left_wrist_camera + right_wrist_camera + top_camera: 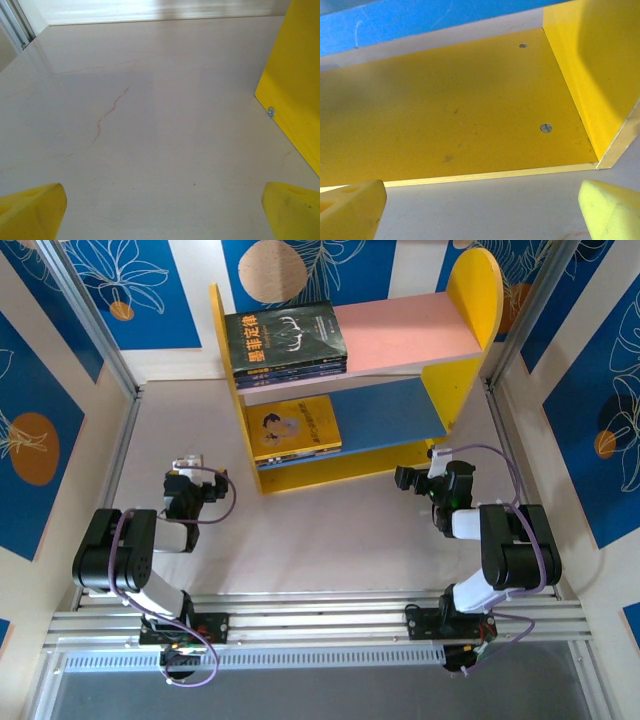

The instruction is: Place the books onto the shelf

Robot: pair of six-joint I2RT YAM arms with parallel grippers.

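The shelf [470, 300] stands at the far middle of the tabletop [330, 540], with its rounded yellow side on the right and its straight yellow side on the left. On the pink upper board [410, 330], pushed to the left end, lies a stack of books [290, 368]. The black antler book [283, 335] is on top, and its cover bears yellow Chinese characters too small to read with certainty. The number of books beneath it cannot be told. The yellow book [296, 428] lies flat at the left end of the blue lower board [390, 412]; its dark title is too small to read.

The left tool [160, 215] hangs over bare tabletop left of the shelf, its yellow fingers [30, 212] spread wide with nothing between them. In the left wrist view a thin reddish line [110, 112] marks the surface ahead, and the shelf's yellow side wall with a screw [270, 112] rises at the right.

The right tool [480, 215] sits just before the shelf's right front corner, its fingers [610, 210] likewise wide apart and holding nothing. Close ahead of it is a yellow panel [445, 110] with two screw heads [546, 128].

Blue wall panels [140, 290] with white leaf drawings and orange discs ring the tabletop. A metal rail [320, 615] carries both arm bases, and purple cables [495, 455] loop over the arms.
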